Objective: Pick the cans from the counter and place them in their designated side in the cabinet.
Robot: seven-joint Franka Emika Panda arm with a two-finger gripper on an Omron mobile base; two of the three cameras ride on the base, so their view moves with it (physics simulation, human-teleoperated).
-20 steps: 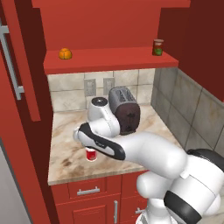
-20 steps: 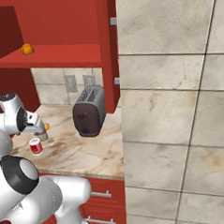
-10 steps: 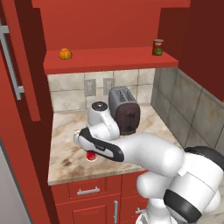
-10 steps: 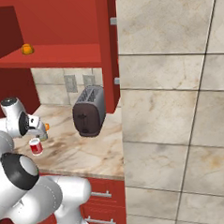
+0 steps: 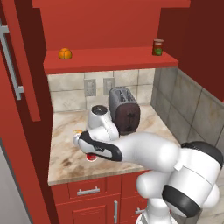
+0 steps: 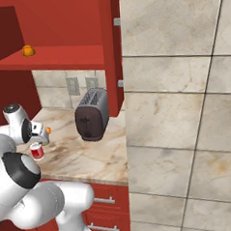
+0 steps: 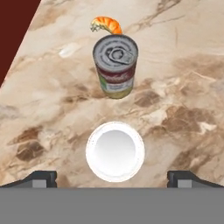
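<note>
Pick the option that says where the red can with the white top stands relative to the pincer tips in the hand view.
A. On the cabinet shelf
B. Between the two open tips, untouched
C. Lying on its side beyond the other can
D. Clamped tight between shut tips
B. The hand view looks straight down on the red can's white top, upright on the counter, with the pincer open and its tips standing clear on either side.

The arm [image 5: 131, 151] is dropping lower over the counter [image 5: 65, 148], its hand sinking toward the red can [image 6: 37, 151]. In the left base view the hand now covers most of that can, leaving just its bottom rim showing. In the right base view the gripper [image 6: 40, 135] sits closer above the can's top.
</note>
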